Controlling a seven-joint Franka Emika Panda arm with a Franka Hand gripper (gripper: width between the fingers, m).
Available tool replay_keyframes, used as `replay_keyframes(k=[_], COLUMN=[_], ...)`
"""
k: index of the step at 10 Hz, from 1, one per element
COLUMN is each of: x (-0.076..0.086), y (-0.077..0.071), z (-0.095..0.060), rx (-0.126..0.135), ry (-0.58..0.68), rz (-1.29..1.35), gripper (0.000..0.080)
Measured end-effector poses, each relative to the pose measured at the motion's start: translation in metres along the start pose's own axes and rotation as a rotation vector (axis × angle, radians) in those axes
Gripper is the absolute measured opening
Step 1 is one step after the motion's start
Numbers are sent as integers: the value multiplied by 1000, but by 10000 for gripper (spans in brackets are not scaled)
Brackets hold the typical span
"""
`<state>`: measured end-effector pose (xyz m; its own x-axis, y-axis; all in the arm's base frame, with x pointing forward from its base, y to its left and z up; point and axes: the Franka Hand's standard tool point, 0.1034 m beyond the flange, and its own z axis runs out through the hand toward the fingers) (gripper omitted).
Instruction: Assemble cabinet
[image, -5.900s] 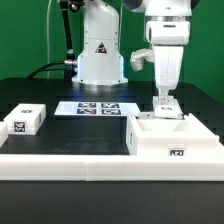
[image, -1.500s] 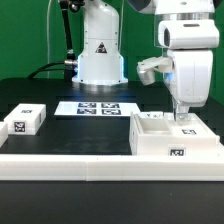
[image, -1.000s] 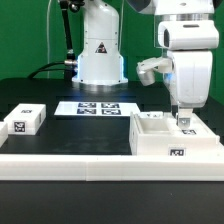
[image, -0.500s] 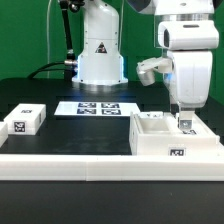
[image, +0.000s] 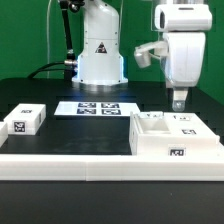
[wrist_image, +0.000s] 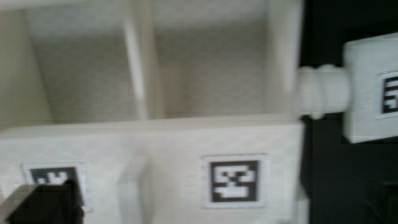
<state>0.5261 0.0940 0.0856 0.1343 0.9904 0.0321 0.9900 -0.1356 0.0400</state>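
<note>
White plastic cabinet box (image: 160, 142) stands on the bench (image: 35, 92) at the exterior view's right; tagged block (image: 25, 121) lies well apart. Above the box hangs the claw (image: 178, 101), empty and fully open. Hazard: an off-line descent could clip a box wall and shove it askew.

This is a robotics lab bench, not anyone's home or shop. A white robot arm (image: 100, 55) stands at the back of a black table (image: 40, 92), with dark cables (image: 66, 45) running up beside it and a plain green backdrop (image: 25, 30) behind. A marker board (image: 97, 108) of printed black-and-white squares lies flat on the table. A white rail (image: 70, 160) edges the front. The white box (image: 160, 140) and small block (image: 24, 121) carry the same kind of square tags.
</note>
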Motion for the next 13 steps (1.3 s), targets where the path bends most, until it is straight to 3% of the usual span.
replay_keyframes(k=[1, 6, 7, 8, 10, 13], x=[-3, -3, -3, -3, -3, -6], y=[-11, -8, -11, -24, -42, -47], z=[2, 3, 4, 9, 13, 15], rx=[14, 13, -1, -15, -8, 0], ry=[-8, -7, 2, 12, 12, 8], rz=[23, 25, 19, -2, -33, -30], gripper=[797, 797, 797, 797, 797, 797])
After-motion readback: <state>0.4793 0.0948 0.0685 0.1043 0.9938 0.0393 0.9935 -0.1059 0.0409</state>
